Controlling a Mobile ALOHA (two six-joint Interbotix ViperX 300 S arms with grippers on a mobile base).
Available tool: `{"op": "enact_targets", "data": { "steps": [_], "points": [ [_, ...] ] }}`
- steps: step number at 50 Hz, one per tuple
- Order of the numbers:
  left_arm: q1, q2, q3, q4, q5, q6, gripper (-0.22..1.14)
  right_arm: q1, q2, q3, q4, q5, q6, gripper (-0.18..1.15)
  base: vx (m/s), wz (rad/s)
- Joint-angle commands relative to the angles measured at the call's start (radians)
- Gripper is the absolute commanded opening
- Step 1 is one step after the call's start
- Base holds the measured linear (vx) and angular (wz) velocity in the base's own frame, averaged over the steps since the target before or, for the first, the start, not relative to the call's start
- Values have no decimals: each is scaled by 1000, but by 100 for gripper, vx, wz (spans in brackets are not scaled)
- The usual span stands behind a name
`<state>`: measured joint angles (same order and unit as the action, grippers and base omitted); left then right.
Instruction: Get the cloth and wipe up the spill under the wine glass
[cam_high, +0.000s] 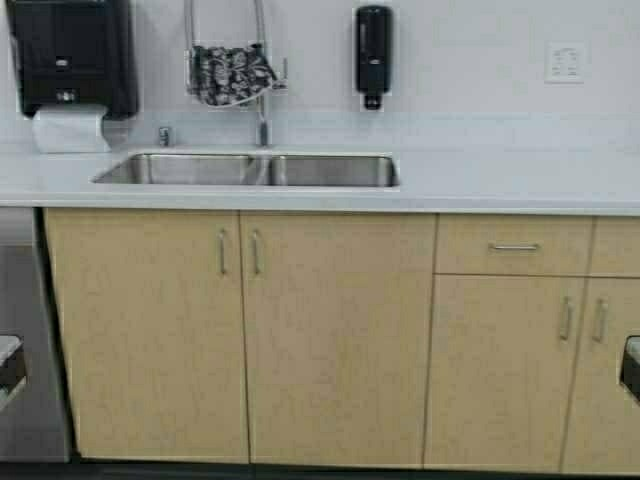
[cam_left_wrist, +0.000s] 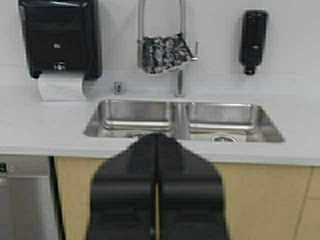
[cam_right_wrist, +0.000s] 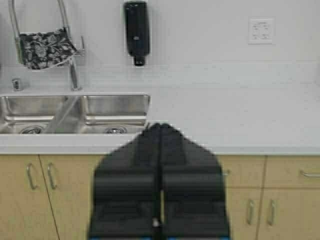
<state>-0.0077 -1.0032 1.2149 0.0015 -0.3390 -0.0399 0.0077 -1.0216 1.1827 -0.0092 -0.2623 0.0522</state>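
Both pincers, left pincer and right pincer, are pressed together; cloth drapes the faucet, partly hiding it.

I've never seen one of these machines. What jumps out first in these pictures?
A dark flower-print cloth hangs over the tall faucet above a steel double sink. A black paper towel dispenser is on the wall left of it. Both wrist views show a shut end effector, left and right, facing the counter.
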Motion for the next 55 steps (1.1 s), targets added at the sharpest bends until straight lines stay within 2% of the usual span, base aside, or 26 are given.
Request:
{"op": "enact_targets", "data": {
  "steps": [1, 44, 55],
  "points": [
    [-2, 12, -9, 0, -8, -2, 2, 2, 6, -20, -2, -11, 0, 5, 35, 19],
    [-2, 5, 5, 2, -32, -32, 2, 2, 5, -21, 0, -11, 2, 5, 36, 19],
    [-2, 5, 11, 2, -34, -31, 2, 58, 5, -25, -6, -2, 3, 5, 35, 22]
  ]
}}
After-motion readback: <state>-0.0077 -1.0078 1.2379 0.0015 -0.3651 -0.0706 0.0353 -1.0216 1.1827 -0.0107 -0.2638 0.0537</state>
